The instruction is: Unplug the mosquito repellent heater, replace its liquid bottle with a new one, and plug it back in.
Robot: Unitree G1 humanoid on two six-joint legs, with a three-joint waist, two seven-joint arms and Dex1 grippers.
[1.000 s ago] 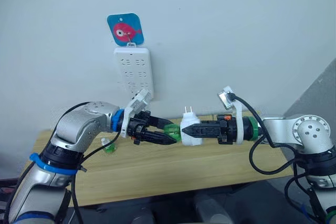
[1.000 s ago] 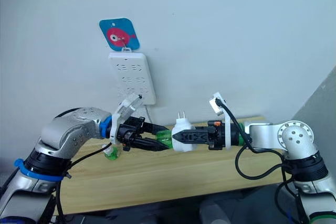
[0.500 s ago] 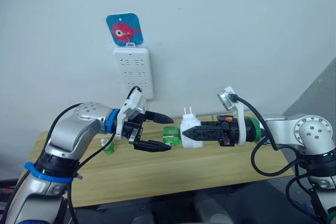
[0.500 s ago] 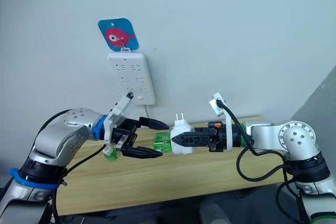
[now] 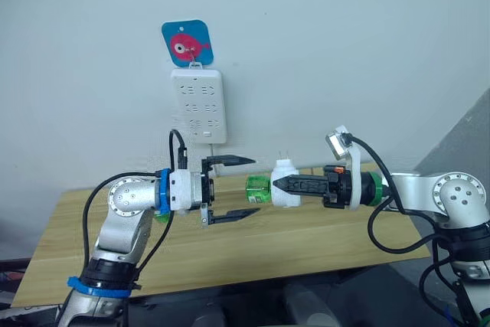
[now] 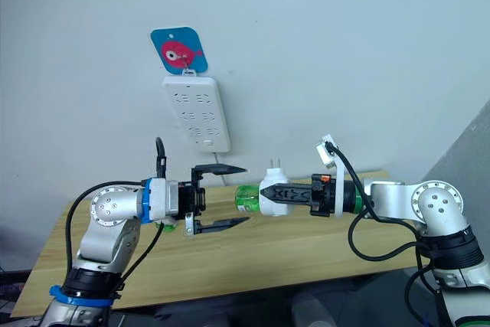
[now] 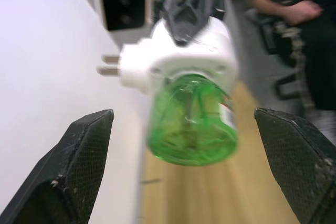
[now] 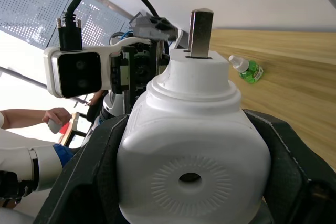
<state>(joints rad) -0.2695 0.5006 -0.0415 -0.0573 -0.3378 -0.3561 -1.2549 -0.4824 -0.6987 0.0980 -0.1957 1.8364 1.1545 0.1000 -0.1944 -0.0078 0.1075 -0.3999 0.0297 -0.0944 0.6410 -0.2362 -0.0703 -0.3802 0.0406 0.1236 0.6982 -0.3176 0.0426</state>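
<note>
My right gripper (image 5: 283, 184) is shut on the white mosquito repellent heater (image 5: 288, 194) and holds it in the air over the table, prongs up. A green liquid bottle (image 5: 259, 188) sticks out of the heater toward my left gripper (image 5: 255, 185). That gripper is wide open, one fingertip above the bottle's free end and one below it, touching nothing. In the left wrist view the bottle (image 7: 191, 121) sits between the spread fingers (image 7: 84, 150). Another small green bottle (image 8: 247, 70) with a white cap lies on the table.
A white power strip (image 5: 198, 105) hangs on the wall under a blue fish tag (image 5: 187, 42). The wooden table (image 5: 306, 243) runs below both arms. A person's hand (image 7: 310, 11) shows beyond the table.
My left gripper let go of the green bottle, opened wide and turned in place. The bottle stays in the heater, which my right gripper still holds.
</note>
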